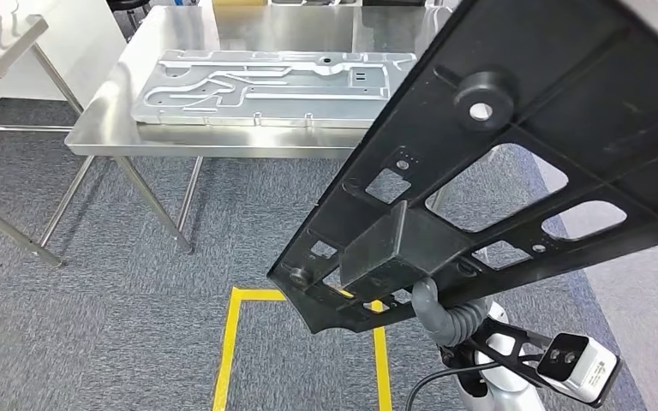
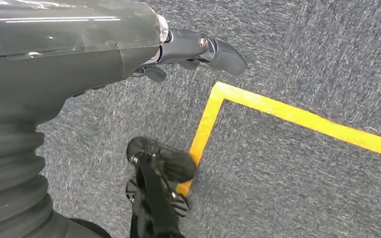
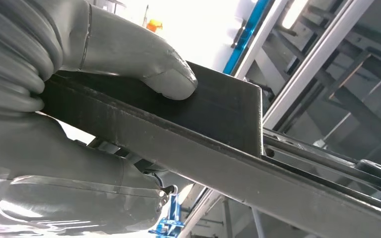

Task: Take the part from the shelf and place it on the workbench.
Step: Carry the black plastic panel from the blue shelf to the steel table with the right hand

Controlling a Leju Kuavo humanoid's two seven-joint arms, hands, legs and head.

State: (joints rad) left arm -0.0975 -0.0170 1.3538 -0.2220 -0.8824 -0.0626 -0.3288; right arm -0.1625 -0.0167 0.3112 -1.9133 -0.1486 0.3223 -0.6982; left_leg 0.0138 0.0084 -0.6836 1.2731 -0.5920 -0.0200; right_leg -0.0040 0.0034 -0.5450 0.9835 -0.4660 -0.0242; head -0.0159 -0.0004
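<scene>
A large flat black plastic part (image 1: 600, 103) with cut-outs and a boxy block on its underside hangs tilted across the right of the head view, above the carpet. My right hand (image 1: 433, 310) grips it from below at that block. In the right wrist view the thumb (image 3: 168, 79) presses on the black block (image 3: 223, 114) and the rest of the right hand (image 3: 54, 148) wraps its edge. The steel workbench (image 1: 283, 30) stands ahead, beyond the part's lower end. My left hand (image 2: 198, 49) hangs over the carpet with its fingers extended, holding nothing.
A silver machined metal plate (image 1: 266, 86) lies on the workbench. A second steel table (image 1: 0, 34) stands at the far left. Yellow tape lines (image 1: 227, 342) mark the grey carpet in front of me. Ceiling beams and pipes show above the part.
</scene>
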